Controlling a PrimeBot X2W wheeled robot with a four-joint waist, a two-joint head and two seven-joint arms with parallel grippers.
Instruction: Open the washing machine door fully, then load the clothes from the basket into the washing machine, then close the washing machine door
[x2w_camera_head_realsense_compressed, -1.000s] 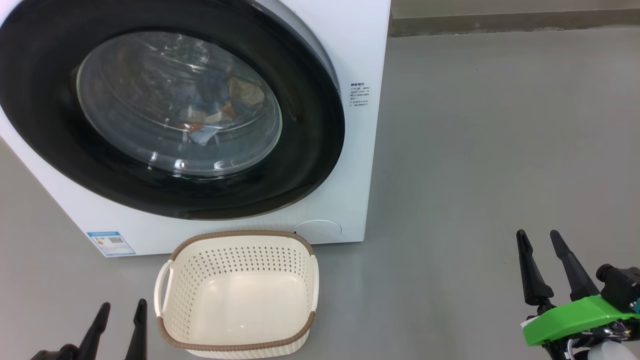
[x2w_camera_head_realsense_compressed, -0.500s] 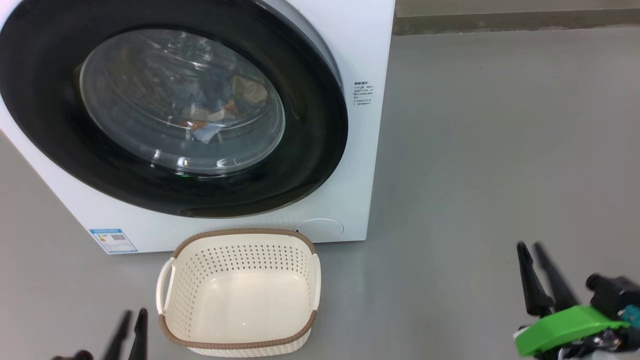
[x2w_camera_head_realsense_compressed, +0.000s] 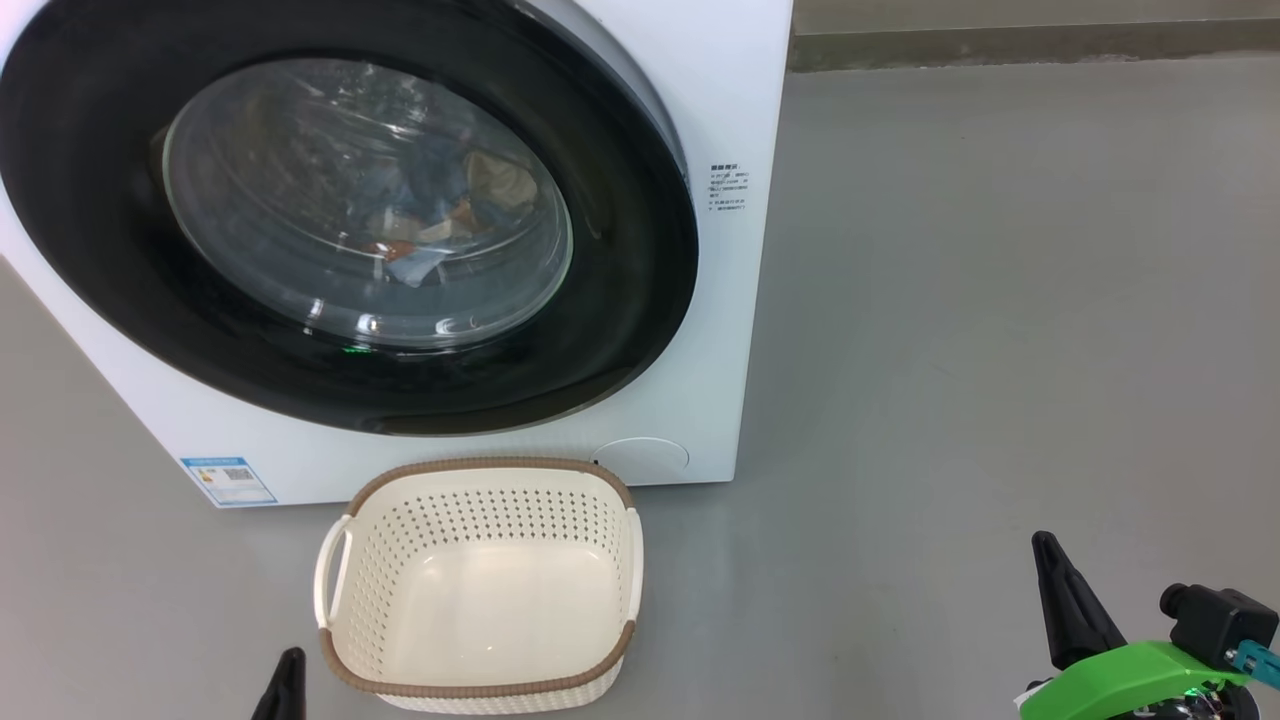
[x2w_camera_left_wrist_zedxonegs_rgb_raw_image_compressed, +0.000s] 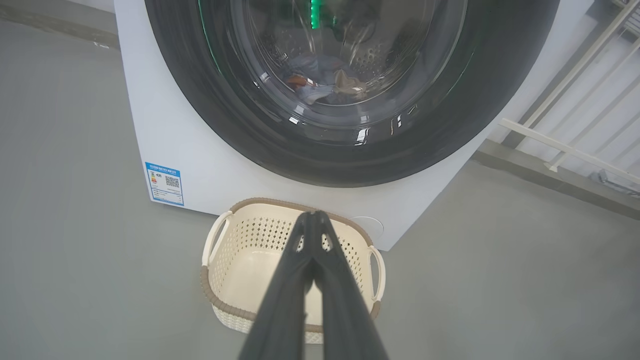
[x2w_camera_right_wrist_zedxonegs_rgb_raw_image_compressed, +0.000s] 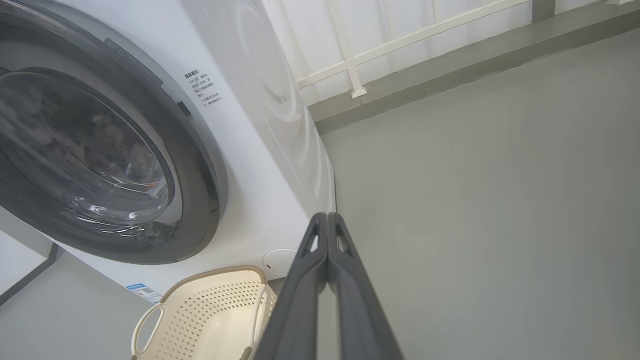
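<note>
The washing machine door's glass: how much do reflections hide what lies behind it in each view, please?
Head view: white glints streak the washing machine door, yet the clothes show dimly through; left wrist view: green streaks near the top, clothes readable; right wrist view: hazy, contents indistinct.

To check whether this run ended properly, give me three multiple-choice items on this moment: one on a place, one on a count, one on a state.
1. Where does the basket stand relative to the washing machine?
A on top of it; B on the floor in front of it; C inside it.
2. How many of the clothes lie in the basket?
A none; B one; C three.
3. The washing machine door is:
A fully open; B half open; C shut.

Answers:
1 B, it sits on the grey floor just below the door.
2 A, its bottom is bare and the clothes show through the door.
3 C, the black rim lies flush against the white front.
</note>
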